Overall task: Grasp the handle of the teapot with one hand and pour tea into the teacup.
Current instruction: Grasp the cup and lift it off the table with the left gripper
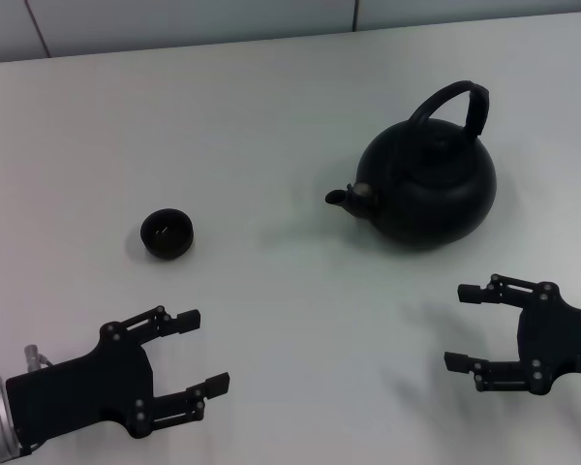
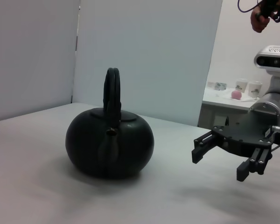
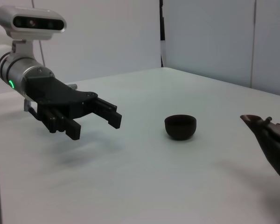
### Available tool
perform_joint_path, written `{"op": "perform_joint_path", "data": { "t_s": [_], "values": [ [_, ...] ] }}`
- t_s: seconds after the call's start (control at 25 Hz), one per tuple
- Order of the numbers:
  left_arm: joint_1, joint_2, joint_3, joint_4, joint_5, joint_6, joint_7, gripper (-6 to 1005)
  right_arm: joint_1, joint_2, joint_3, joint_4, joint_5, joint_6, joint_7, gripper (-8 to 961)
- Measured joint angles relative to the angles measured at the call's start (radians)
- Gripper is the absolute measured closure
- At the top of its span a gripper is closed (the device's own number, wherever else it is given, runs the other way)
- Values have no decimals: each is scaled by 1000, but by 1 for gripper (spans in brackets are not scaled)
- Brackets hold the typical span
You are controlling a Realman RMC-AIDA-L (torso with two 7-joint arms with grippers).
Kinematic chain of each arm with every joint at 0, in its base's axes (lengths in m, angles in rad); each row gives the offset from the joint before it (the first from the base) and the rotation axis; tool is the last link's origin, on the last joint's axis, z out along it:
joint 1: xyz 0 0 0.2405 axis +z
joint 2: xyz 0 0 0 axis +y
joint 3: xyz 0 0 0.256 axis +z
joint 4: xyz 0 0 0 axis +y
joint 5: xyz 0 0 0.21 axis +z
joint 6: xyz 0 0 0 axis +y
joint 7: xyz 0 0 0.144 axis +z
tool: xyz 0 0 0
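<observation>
The matte-black teapot (image 1: 426, 189) stands on the white table (image 1: 290, 116) at the right, spout pointing left toward the teacup. Its arched handle (image 1: 455, 102) stands upright over the lid. The small black teacup (image 1: 168, 233) sits at the left. My left gripper (image 1: 203, 351) is open and empty near the front edge, below the teacup. My right gripper (image 1: 458, 326) is open and empty in front of the teapot. The left wrist view shows the teapot (image 2: 109, 144), its handle (image 2: 113, 91) and the right gripper (image 2: 219, 165). The right wrist view shows the teacup (image 3: 180, 127), the spout (image 3: 266, 133) and the left gripper (image 3: 94, 128).
Grey partition walls (image 2: 144, 56) stand behind the table. A side counter with cups (image 2: 247, 88) is in the far background of the left wrist view.
</observation>
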Motion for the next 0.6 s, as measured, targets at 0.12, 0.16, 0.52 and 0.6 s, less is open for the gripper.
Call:
{"op": "perform_joint_path", "data": {
  "t_s": [0.12,0.16,0.52,0.6],
  "values": [
    [1,-2,0,1,0,0,-2,202,6,2,-4,0,0,2,0,126],
    [1,-3,0,1,0,1,-2,203,8,3,-4,0,0,3,0,126],
    [-6,-4,-1,5,-6,6,-3,206,14,6,-5,1,-1,3,-1,127],
    [-6,-4,-2,5,-6,6,-3,207,14,6,-1,1,-2,3,-1,128]
  ]
}}
